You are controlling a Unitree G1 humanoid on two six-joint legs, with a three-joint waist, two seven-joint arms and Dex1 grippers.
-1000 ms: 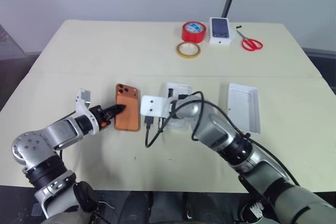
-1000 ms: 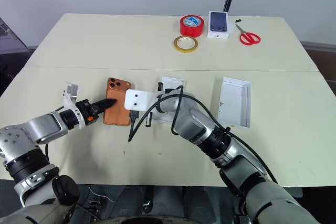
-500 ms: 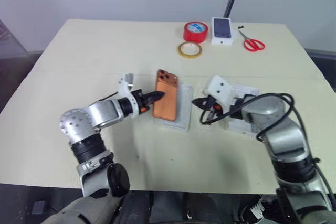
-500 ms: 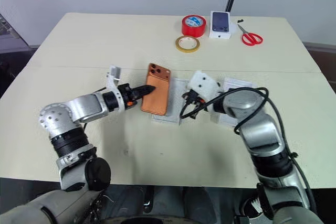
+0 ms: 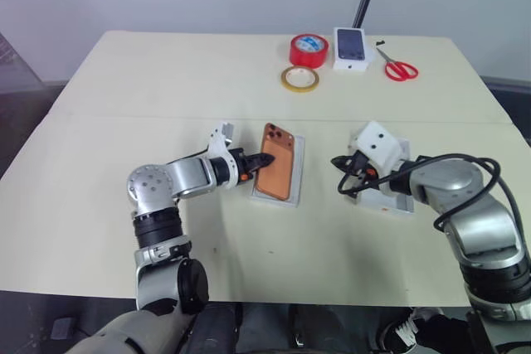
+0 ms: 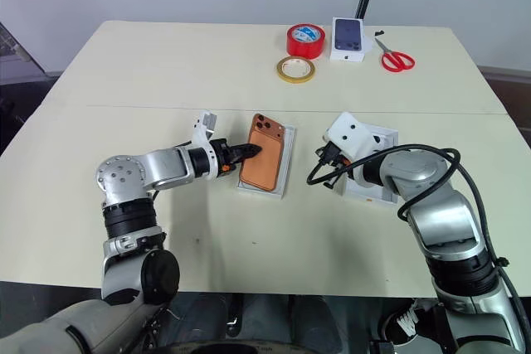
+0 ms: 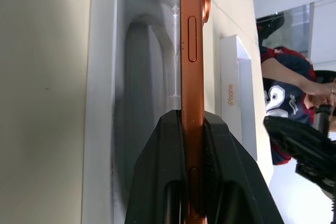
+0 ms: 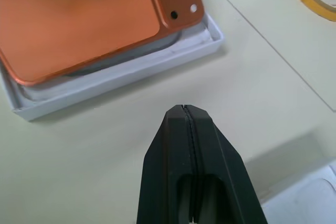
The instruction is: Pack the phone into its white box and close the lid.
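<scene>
Cream table (image 5: 124, 97), left hand (image 5: 259, 162) pinching phone (image 5: 277, 173) above white box (image 5: 297, 173), right hand (image 5: 338, 162) closed empty nearby

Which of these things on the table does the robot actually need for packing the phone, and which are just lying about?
Needed:
- phone, gripped by the left gripper
- white box under it
- lid, near the shut right gripper

Lying about:
- red tape roll
- yellow tape roll
- scissors
- small printed phone box
</scene>
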